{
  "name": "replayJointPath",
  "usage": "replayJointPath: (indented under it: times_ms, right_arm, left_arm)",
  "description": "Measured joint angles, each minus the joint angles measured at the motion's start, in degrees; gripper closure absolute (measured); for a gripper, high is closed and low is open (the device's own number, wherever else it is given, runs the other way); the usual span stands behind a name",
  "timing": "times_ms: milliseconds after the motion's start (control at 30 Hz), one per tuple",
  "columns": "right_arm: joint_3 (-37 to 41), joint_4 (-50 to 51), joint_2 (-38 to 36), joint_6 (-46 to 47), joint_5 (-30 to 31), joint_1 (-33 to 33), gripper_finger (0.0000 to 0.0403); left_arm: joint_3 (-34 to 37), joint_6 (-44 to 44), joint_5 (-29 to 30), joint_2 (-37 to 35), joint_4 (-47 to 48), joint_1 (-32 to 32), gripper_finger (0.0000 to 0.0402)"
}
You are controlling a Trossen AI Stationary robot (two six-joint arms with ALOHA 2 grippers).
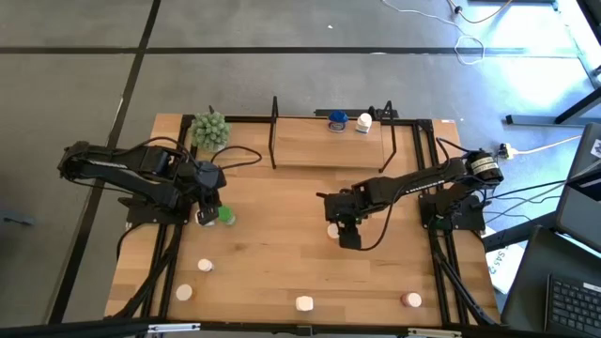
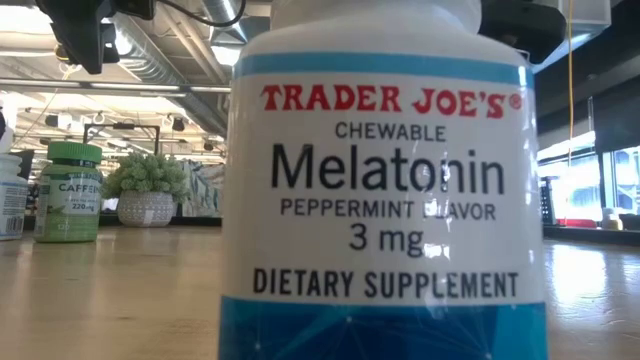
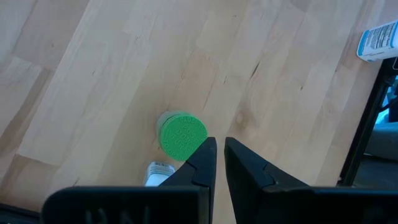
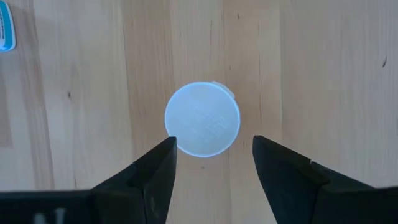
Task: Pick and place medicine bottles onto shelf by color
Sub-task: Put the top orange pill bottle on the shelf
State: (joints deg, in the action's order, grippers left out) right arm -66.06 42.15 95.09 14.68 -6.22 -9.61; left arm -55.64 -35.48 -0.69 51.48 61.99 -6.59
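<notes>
**Right end effector spread over a white-capped bottle; left end effector clenched beside the green one**

From the overhead camera I see the right end effector (image 1: 346, 231) near the middle of the light-wood tabletop (image 1: 282, 253), directly above a small round white-capped medicine bottle (image 4: 202, 119). In its wrist view the two dark fingers (image 4: 152, 171) stand wide apart, released, one on each side of the cap, not touching it.

The left end effector (image 1: 208, 208) sits over the left part of the tabletop, fingers pinched nearly together and holding nothing. A green-capped medicine bottle (image 3: 183, 136) stands upright just beside its fingertips (image 3: 206, 152).

The low light-wood shelf with black metal end frames (image 1: 310, 150) is at the far edge; a blue bottle (image 1: 336, 120) and a white bottle (image 1: 364, 122) stand on it, close together. A green spiky plant ball (image 1: 210, 129) sits left of the shelf.

Four more small bottles lie scattered along the near edge. In the table-level view a large white melatonin bottle (image 2: 385, 190) fills most of the picture.
</notes>
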Motion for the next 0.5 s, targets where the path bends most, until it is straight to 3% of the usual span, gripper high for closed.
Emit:
replayJointPath:
  times_ms: [100, 267, 500]
  right_arm:
    - [0.0, 0.0, 0.0, 0.1, 0.0, 0.0, 0.0189]
    - [0.0, -0.1, 0.0, 0.2, 0.0, 0.0, 0.0189]
    - [0.0, -0.2, 0.0, 0.2, 0.0, 0.0, 0.0189]
  left_arm:
    - [0.0, 4.2, 0.1, 0.0, -2.0, -0.2, 0.0374]
    - [0.0, 15.2, 0.9, 0.0, -13.2, -1.6, 0.0374]
    - [0.0, 20.4, 1.1, 0.0, -20.3, -3.6, 0.0374]
